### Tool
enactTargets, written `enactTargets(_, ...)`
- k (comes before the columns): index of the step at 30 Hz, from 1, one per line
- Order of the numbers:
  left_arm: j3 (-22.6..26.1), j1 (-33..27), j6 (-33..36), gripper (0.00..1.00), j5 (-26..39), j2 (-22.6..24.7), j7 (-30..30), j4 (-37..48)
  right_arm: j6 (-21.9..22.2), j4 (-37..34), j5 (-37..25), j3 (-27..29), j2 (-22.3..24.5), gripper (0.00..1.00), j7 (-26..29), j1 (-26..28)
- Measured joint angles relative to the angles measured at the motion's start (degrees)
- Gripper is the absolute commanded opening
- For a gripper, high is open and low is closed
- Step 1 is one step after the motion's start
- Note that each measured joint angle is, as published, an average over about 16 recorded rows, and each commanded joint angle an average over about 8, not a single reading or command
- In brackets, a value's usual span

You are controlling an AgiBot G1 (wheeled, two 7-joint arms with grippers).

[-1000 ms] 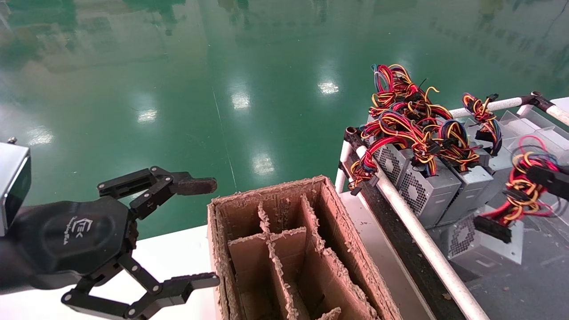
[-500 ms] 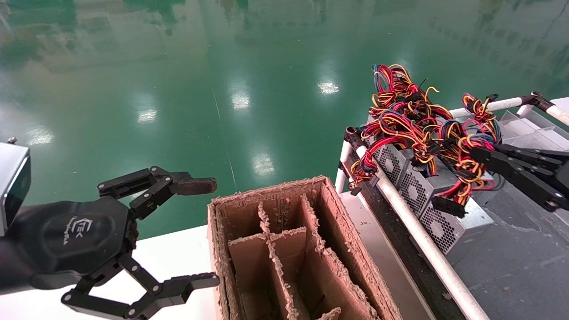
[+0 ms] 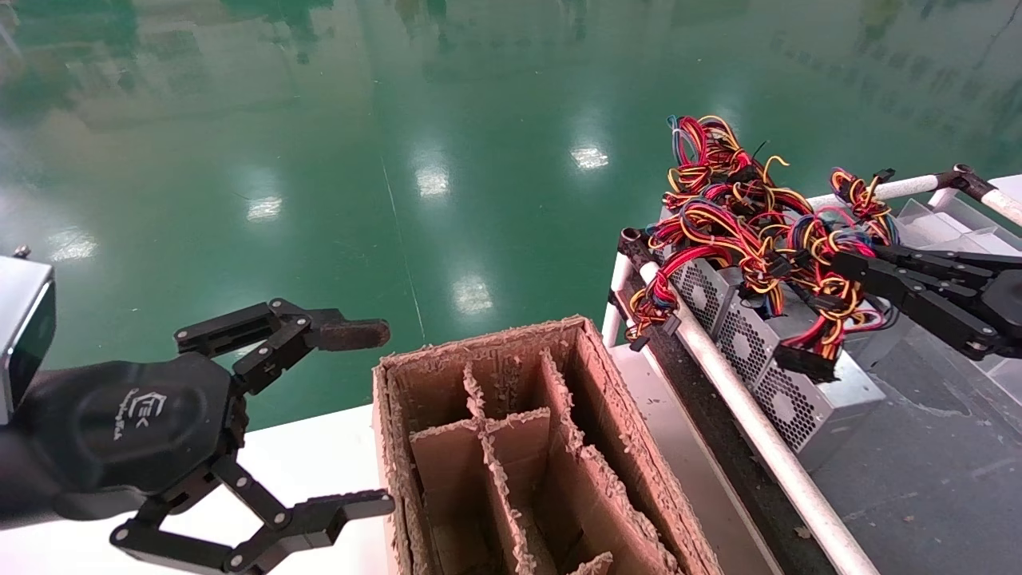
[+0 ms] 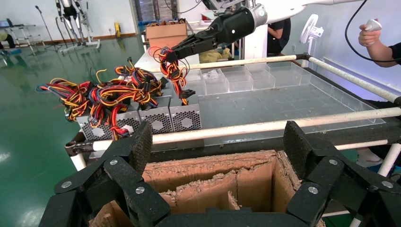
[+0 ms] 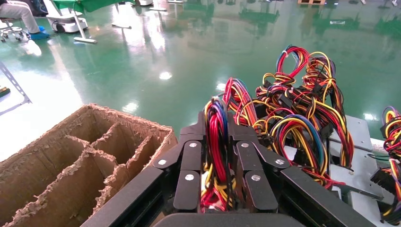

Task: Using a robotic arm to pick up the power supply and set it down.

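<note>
I have the right gripper clenched on the wire loom of the power supply, and not on the metal box itself; I judge the wires give the fingers something thin enough to close around, while the box is too wide for them; in the right wrist view the red and blue strands run straight between the two closed jaws. The power supply stands at the right of the scene, on the dark tray surface just behind the white rail, at the near end of a row of similar units whose looms are tangled together on top; whether its base touches the tray or hangs a little above it, I cannot tell. The cardboard box with dividers is near and left of the rail, its cells open upward. My left gripper is idle at the near left with fingers spread wide apart, holding nothing; it waits beside the box.
</note>
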Motion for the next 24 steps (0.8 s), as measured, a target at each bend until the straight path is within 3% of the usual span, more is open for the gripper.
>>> enactTargets(24, 0.01, 0.00, -0.01, 1.00, -0.01, -0.01, 0.01, 0.01, 0.63, 1.20, -1.46, 2.76, -0.46, 1.00, 0.98, 2.93)
